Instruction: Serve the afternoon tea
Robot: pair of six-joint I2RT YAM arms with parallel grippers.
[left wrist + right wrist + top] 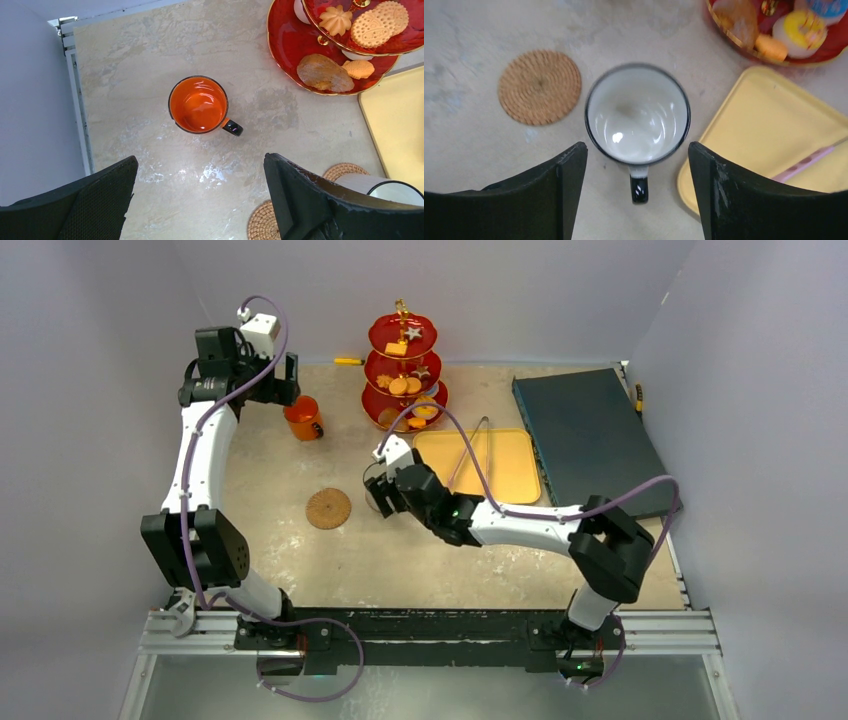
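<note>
The red three-tier stand (pixel 403 375) with biscuits (pixel 377 22) and pastries stands at the back centre. An orange mug (pixel 302 418) stands upright left of it. My left gripper (pixel 200 159) hovers open above the table just short of that mug (pixel 198 104), with nothing between its fingers. The white mug (pixel 637 112) stands upright on the table beside the yellow tray. My right gripper (pixel 636 146) is open over it, and the mug's black handle lies between the fingers without touching them. From above, my right gripper (pixel 378 492) hides most of this mug.
A woven coaster (pixel 328 508) lies left of the white mug, and a second one (pixel 345 170) shows at that mug's foot. Metal tongs (pixel 470 455) rest on the flat yellow tray (pixel 510 465). A dark blue box (pixel 590 440) lies at the right.
</note>
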